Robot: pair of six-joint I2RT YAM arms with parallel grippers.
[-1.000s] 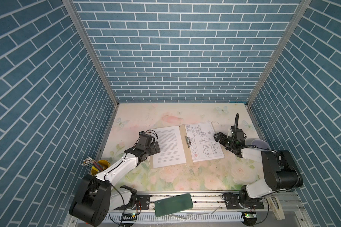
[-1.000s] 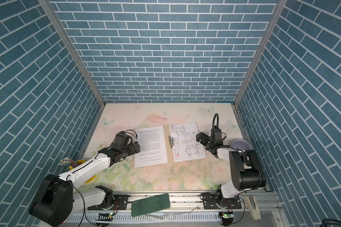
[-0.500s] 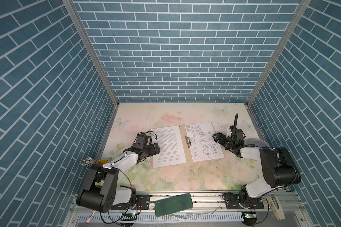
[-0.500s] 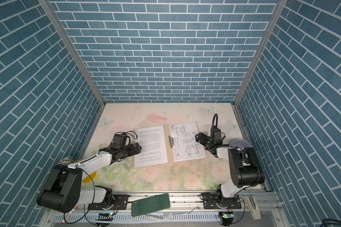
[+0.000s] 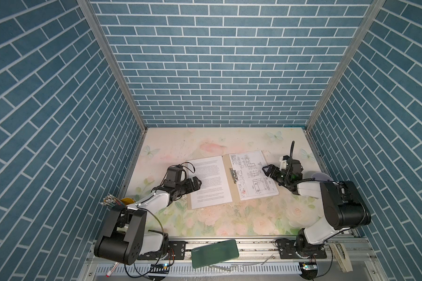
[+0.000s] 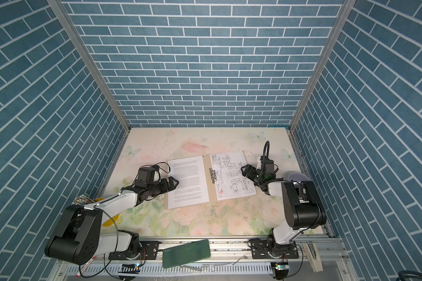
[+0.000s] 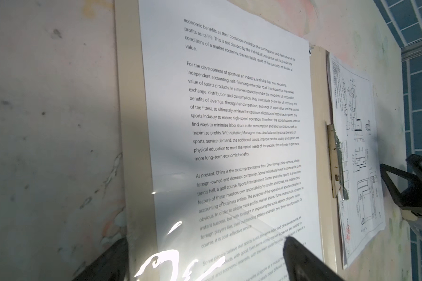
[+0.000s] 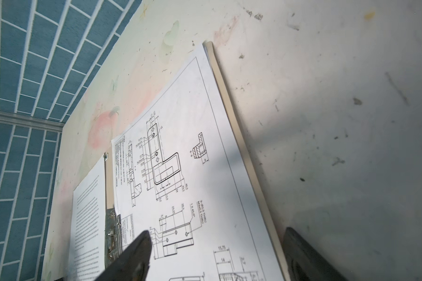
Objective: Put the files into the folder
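Two sheets are shown inside the unfolded folder: text sheet at 9 o'clock, diagram sheet at 3; left hand and right hand are spread apart, empty.

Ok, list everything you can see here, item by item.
tan cardboard folder: one, beige, open flat mid-table
white printed text sheet: one, white, on the folder's left half
white line-drawing sheet: one, white, on the folder's right half
small metal clip: one, silver, on the folder's spine
dark green flat rectangular case: one, green, on the front rail
yellow cup of pencils: one, yellow, by the left arm
pale lavender round object: one, lavender, behind the right arm
floral tabletop: one, pastel, under everything
left fingers: two, black, open, straddling the folder's left edge
right fingers: two, black, open, straddling the folder's right edge
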